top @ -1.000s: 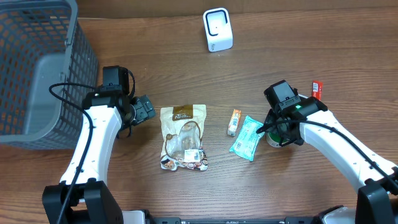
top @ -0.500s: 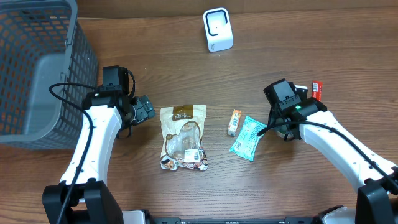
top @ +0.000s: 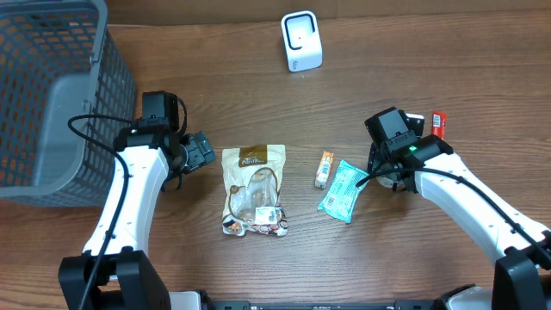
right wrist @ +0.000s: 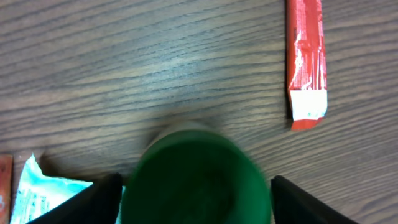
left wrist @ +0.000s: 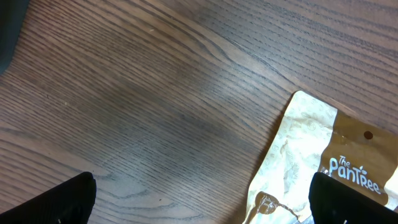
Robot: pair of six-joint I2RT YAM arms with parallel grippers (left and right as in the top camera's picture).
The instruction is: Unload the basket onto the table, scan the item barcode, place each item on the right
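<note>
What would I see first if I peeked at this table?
Probably the big gray basket at the upper left of the overhead view, and the cream-and-brown snack pouch lying flat in the middle of the table. Close up, a blurry green round thing sits between the fingers of the right gripper, with a red stick packet lying near it on the wood.

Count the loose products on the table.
5: cream pouch centre, orange bar and teal packet beside it, green-topped container at the right gripper, red stick beyond. Others may be hidden.
</note>
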